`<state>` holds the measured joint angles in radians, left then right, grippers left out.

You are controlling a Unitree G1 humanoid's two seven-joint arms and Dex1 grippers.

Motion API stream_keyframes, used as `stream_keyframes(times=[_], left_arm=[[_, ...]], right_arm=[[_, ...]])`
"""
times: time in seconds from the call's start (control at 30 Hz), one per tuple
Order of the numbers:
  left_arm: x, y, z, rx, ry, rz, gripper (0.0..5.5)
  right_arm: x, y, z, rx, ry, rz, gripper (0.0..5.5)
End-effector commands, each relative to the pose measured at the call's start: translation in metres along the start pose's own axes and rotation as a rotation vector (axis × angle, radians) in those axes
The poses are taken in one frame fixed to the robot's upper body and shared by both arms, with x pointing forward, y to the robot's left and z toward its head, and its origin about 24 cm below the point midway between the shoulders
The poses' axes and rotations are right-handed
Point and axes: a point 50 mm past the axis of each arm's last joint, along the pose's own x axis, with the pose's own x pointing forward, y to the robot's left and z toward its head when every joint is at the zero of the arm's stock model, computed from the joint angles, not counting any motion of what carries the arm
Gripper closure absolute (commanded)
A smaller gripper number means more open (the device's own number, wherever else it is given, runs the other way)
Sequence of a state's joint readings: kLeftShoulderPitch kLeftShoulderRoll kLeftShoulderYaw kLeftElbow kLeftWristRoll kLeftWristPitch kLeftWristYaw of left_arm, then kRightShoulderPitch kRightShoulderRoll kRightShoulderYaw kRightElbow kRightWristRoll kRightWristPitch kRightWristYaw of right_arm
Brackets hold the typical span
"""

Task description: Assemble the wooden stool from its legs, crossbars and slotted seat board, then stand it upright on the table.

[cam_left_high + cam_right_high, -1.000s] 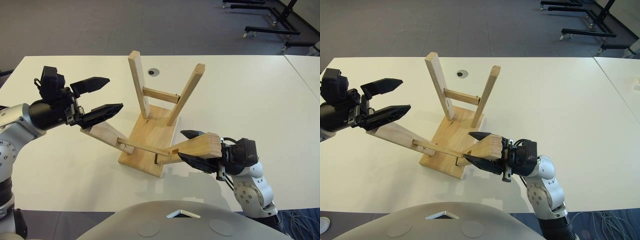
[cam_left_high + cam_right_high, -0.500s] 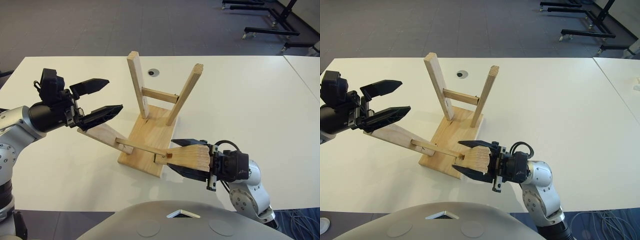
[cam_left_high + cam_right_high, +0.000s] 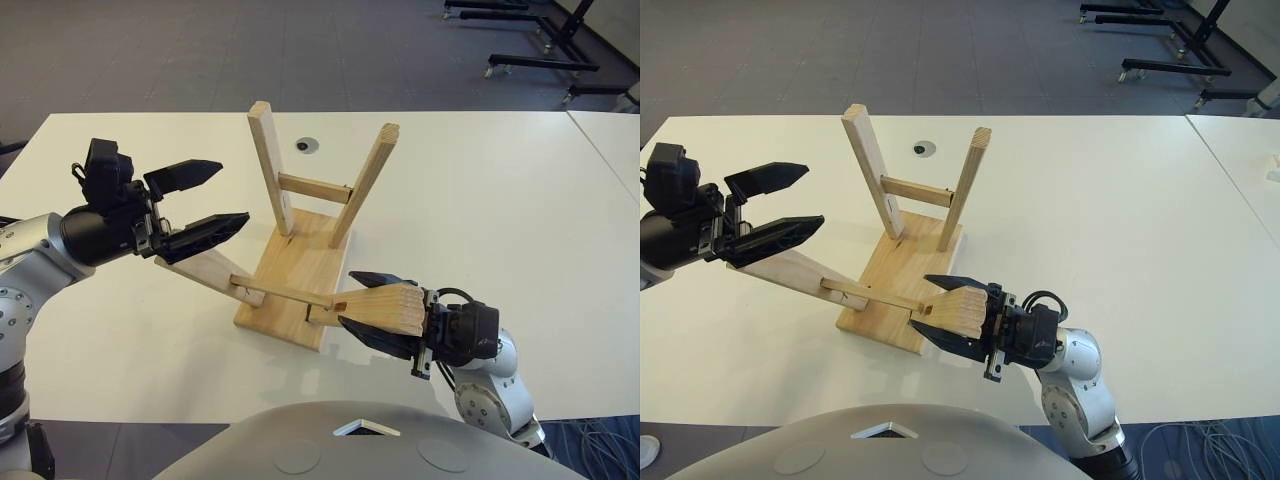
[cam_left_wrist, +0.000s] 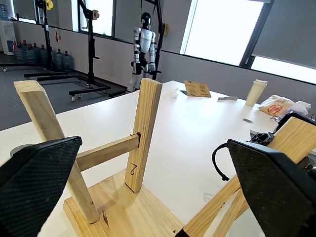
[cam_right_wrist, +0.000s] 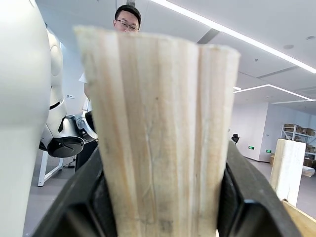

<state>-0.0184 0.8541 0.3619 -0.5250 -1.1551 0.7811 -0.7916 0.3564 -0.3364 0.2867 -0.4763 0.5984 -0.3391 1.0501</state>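
Pale wooden slotted seat board (image 3: 300, 272) lies flat on the white table (image 3: 500, 180), two upright wooden legs (image 3: 268, 170) standing at its far end. The right gripper (image 3: 350, 298) has its fingers clamped on a tilted wooden leg (image 3: 388, 308) at the board's near edge; the left gripper (image 3: 233, 190) has its fingers spread wide, empty.

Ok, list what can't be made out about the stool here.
- Whether the held leg is seated in the seat board: head views, the leg covers the joint.
- Far end of the left leg: head views, behind the left gripper.
- Board slots: right wrist view, blocked by the held leg's end.
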Motion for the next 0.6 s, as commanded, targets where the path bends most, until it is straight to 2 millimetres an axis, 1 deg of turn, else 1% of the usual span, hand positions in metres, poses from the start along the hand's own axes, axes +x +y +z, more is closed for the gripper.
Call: stream_keyframes(times=[0.03, 0.13, 0.27, 0.4, 0.5, 0.6], left_arm=[[0.003, -0.003, -0.003, -0.001, 0.032, -0.004, 0.10], [0.004, -0.004, -0.005, -0.008, 0.032, -0.009, 0.10], [0.003, -0.009, -0.010, -0.020, 0.026, 0.004, 0.10], [0.003, -0.018, -0.017, -0.037, 0.004, 0.033, 0.10], [0.002, -0.027, -0.023, -0.050, -0.020, 0.069, 0.10], [0.001, -0.036, -0.031, -0.071, -0.049, 0.110, 0.10]], right_arm=[[-0.005, 0.004, -0.013, 0.056, 0.078, 0.016, 3.45], [-0.008, 0.006, -0.013, 0.061, 0.089, 0.007, 3.45], [-0.007, -0.001, -0.011, 0.075, 0.108, -0.018, 3.45], [-0.003, -0.004, 0.001, 0.125, 0.097, -0.040, 3.45], [-0.004, -0.006, 0.011, 0.166, 0.123, -0.046, 3.45], [-0.008, -0.009, 0.016, 0.204, 0.157, -0.017, 3.45]])
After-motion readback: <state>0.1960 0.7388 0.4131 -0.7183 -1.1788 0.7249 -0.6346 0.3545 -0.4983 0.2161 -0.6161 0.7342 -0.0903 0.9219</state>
